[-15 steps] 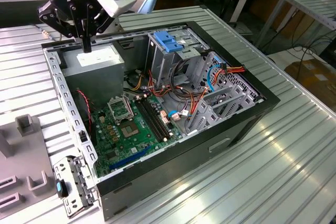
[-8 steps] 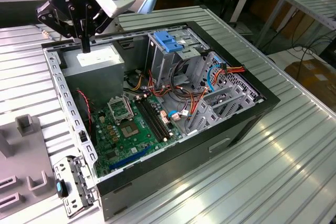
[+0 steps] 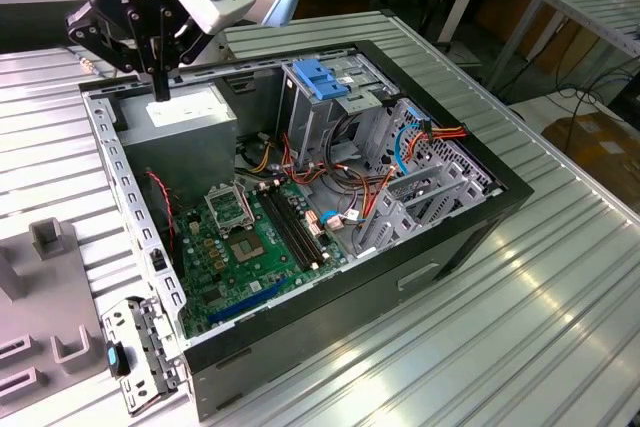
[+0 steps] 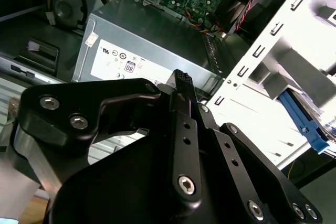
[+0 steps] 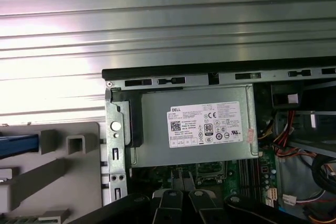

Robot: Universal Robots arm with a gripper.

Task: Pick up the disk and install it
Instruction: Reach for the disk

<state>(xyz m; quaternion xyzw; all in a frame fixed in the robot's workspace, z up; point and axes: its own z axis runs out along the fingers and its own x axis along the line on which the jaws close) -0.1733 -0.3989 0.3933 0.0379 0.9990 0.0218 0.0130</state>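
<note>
One gripper [image 3: 160,87] hovers over one power supply [image 3: 190,112] in one open case [image 3: 470,232].

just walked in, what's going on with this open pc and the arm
The gripper hangs over the power supply in the open computer case, shut and holding nothing. In the first wrist view a blue-edged part, likely the disk, lies in the grey holder beside the case, not yet picked up.

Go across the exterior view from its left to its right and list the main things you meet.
grey fixture plate → power supply with white label → blue bracket atop the drive cage → red and orange cable bundle. The motherboard overlaps several of these, so it is left out.
</note>
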